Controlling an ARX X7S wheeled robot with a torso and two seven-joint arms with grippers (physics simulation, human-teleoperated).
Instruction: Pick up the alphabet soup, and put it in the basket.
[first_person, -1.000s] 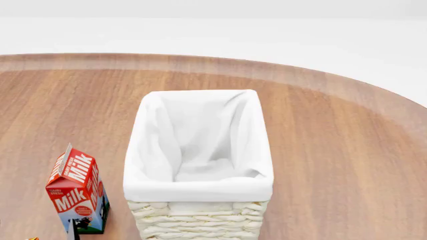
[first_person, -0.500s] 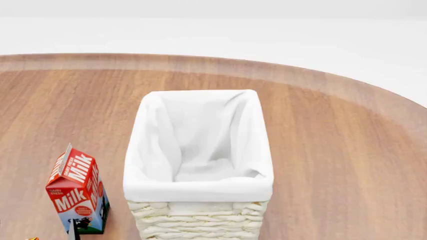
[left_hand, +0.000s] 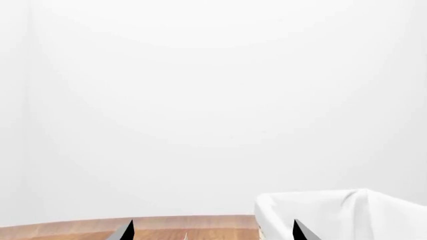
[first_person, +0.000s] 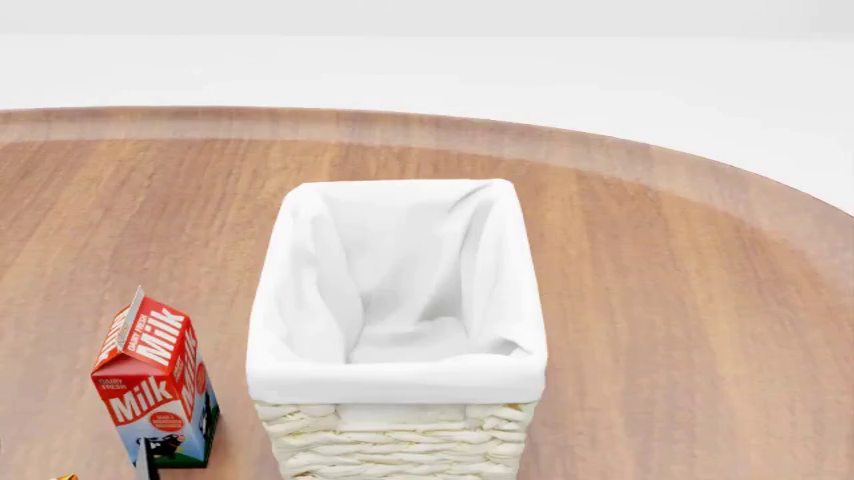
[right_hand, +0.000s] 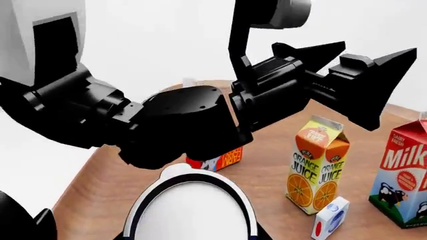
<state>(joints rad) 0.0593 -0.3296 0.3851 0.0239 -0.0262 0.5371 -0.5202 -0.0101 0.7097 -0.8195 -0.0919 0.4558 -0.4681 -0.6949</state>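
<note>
The task looks barely begun, by my reading; the basket (first_person: 398, 300) stands on the worktop (first_person: 667, 300) with only its white lining inside, and the alphabet soup shows at the bottom of the right wrist view, between the right fingertips.

The left tool (left_hand: 212, 231) shows in its own wrist view as two dark fingertips (left_hand: 125, 231) set well apart, so it is spread wide and holds nothing; the basket's lined rim (left_hand: 320, 210) lies just ahead of it and toward one fingertip; the right wrist view sees the same tool (right_hand: 357, 65) from the side, its two pointed fingers parted and nothing between them.

The right tool does not show clearly; only its two dark fingertips sit at the bottom edge of its own view, one on each side of the can, so whether it is open or closed on it I cannot tell.

Beyond the left arm stand an orange juice carton (right_hand: 317, 162), a milk carton (right_hand: 403, 175), a small white box (right_hand: 330, 225) and a red packet (right_hand: 217, 161); none is the can.

Most is left to do: grip the soup, carry it and release it inside the lining.
</note>
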